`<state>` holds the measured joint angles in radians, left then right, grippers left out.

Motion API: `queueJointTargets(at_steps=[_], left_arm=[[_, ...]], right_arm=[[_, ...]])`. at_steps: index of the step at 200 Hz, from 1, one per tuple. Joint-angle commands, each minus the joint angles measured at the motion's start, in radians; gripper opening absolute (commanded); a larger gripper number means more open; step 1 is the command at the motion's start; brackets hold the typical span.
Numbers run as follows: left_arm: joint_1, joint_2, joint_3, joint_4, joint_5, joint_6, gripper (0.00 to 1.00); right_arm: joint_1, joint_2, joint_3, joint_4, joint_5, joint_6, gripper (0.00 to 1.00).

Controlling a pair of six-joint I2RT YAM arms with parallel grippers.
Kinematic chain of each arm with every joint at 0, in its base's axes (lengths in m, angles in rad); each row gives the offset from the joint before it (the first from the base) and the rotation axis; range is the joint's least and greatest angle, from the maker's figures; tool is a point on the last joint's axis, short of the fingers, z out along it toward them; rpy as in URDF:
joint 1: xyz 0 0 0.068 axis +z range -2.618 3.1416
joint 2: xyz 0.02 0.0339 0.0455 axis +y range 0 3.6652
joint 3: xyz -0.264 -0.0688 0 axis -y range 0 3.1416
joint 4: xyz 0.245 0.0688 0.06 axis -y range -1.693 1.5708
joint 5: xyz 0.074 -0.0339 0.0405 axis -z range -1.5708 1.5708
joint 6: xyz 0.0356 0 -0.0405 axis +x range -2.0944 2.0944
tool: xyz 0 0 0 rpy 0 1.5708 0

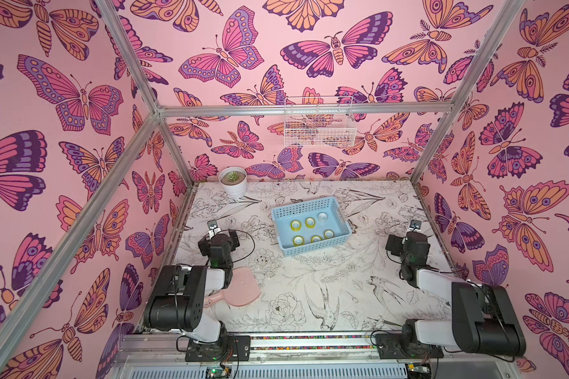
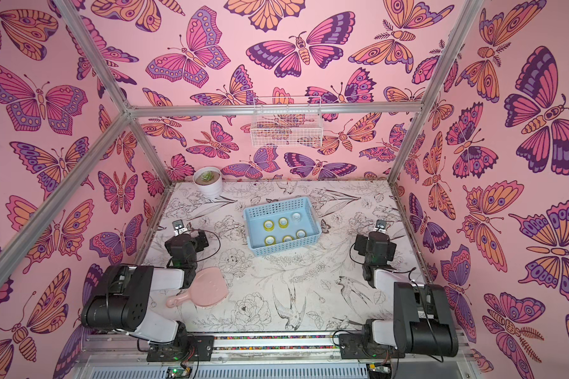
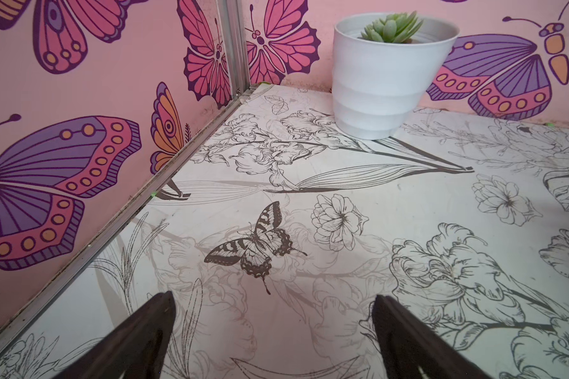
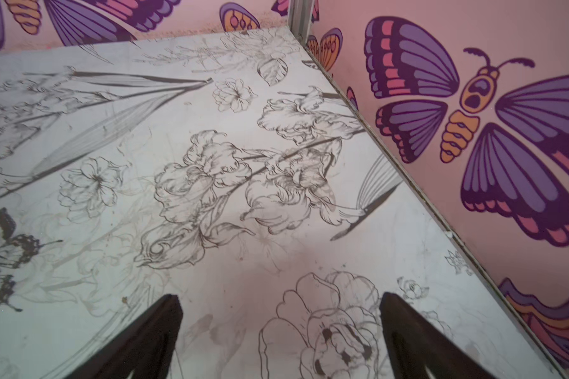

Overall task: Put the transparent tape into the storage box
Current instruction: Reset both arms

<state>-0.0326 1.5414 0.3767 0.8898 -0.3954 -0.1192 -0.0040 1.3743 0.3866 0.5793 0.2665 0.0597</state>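
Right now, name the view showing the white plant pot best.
Left wrist view: the white plant pot is close and sharp, succulent clear. Both top views show it small in the far corner. Right wrist view misses it.

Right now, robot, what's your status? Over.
Left gripper and right gripper: jaws open, empty. Six tape rolls all in box. Mirror lies apart from box, nothing blocking.

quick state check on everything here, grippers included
basket, upright on table, holds six rolls
yellow rolls, five, flat in basket
clear roll, flat, near basket's back corner
left gripper, open, empty
right gripper, open, empty
mirror, flat on table
pot, upright, back corner
wire basket, hung on back wall
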Motion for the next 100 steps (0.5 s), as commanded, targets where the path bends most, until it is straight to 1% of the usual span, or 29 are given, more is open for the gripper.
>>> queueJointTargets(at_steps=[1, 15, 22, 28, 42, 59, 74, 84, 100], left_arm=[[0.01, 0.007, -0.009, 0.026, 0.02, 0.003, 1.0], [0.011, 0.006, -0.009, 0.025, 0.021, 0.004, 1.0], [0.011, 0.007, -0.009, 0.026, 0.02, 0.003, 1.0], [0.011, 0.006, -0.009, 0.026, 0.021, 0.004, 1.0], [0.011, 0.007, -0.009, 0.026, 0.021, 0.004, 1.0], [0.011, 0.005, -0.01, 0.028, 0.02, 0.004, 1.0], [0.011, 0.006, -0.01, 0.029, 0.021, 0.005, 1.0], [0.01, 0.007, -0.01, 0.028, 0.018, 0.005, 1.0], [-0.013, 0.013, -0.015, 0.049, -0.03, 0.017, 1.0]], right_arm=[[-0.008, 0.078, -0.013, 0.228, -0.079, -0.027, 0.99], [-0.008, 0.142, -0.042, 0.351, -0.095, -0.035, 0.99], [-0.008, 0.157, -0.041, 0.382, -0.101, -0.039, 0.99], [-0.008, 0.153, -0.03, 0.354, -0.107, -0.042, 0.99], [-0.008, 0.121, 0.009, 0.216, -0.122, -0.049, 0.99], [-0.008, 0.143, -0.01, 0.294, -0.122, -0.048, 0.99], [-0.008, 0.123, 0.004, 0.23, -0.124, -0.048, 0.99], [-0.008, 0.132, -0.001, 0.259, -0.124, -0.049, 0.99], [-0.008, 0.125, 0.002, 0.237, -0.125, -0.049, 0.99]])
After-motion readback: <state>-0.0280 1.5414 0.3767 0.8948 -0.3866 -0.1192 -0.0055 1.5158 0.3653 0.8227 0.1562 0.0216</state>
